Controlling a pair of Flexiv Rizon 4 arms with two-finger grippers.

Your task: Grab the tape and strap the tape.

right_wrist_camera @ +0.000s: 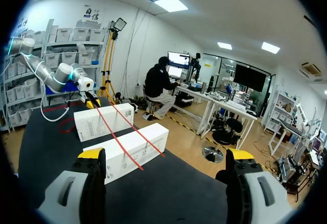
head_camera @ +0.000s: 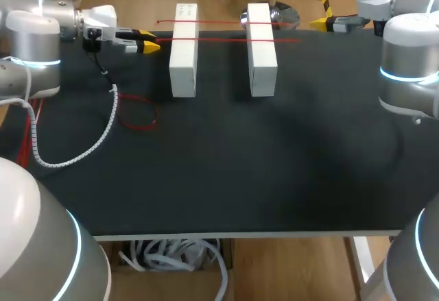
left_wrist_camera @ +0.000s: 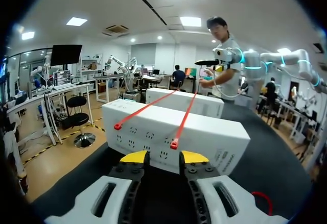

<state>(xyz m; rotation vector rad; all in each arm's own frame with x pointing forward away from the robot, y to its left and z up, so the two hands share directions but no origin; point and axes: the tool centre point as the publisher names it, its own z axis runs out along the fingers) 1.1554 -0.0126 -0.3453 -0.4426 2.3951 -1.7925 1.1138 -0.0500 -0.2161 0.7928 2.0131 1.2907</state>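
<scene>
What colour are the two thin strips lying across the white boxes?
Red. The tape strips across the white boxes show best in the left wrist view.

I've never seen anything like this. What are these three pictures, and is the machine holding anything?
This is a robot with two arms at a black table. One picture looks down from above; the two round ones come from a camera on each wrist. Each arm ends in a two-fingered tool with yellow tips: the left tool and the right tool. Two white boxes lie on the table, two red tapes stretched across them, a red loop beside. The right tool is open, the left one is closing, and both hold nothing; the left one sits close to one tape's end.
</scene>
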